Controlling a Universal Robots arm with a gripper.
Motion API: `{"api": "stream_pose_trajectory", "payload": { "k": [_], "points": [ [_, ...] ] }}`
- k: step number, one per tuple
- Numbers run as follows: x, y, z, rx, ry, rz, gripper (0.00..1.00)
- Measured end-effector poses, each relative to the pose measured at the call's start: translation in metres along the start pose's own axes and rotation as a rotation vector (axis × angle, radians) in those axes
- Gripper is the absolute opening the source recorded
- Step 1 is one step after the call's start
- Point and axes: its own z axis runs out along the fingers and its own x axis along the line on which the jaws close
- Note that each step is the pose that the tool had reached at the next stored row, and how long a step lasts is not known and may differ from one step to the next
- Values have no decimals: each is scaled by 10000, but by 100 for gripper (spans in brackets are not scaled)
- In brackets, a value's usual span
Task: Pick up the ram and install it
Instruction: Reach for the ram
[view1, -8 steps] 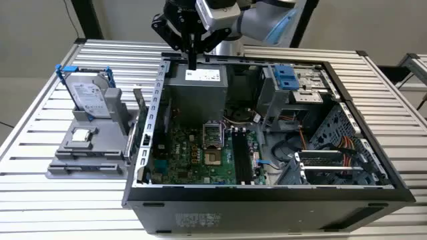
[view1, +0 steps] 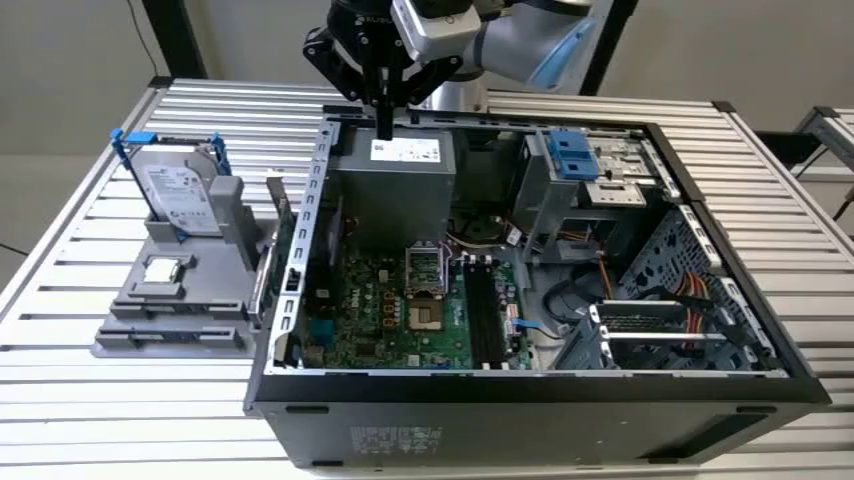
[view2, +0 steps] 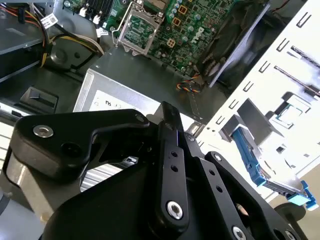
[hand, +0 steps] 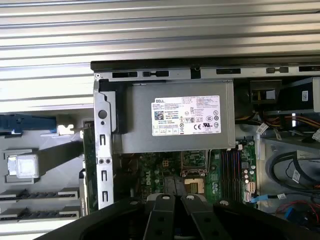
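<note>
Closest to our lens, the black gripper hung with fingers pressed together above the grey power supply, whose white printed label we left unread, inside the computer case.

Light is bright, even and overhead in the exterior view: the pale slatted tabletop carries only soft shadows, while the open computer case goes dim toward its floor. In the second wrist view the white metal side panel glares, nearly washed out, and the black pincer, close to the lens, is soft, with a dull sheen along its edges. In the first wrist view the tabletop shows light and dark stripes, and the white label is bright but not blown out.
</note>
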Motion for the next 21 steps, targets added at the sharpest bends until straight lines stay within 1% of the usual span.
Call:
{"api": "stream_pose_trajectory", "payload": {
  "k": [2, 6, 21],
  "points": [
    [5, 0, 0, 0, 0, 2, 0],
    [36, -3, -1, 0, 1, 1, 0],
    [227, -16, -5, 0, 0, 0, 0]
  ]
}}
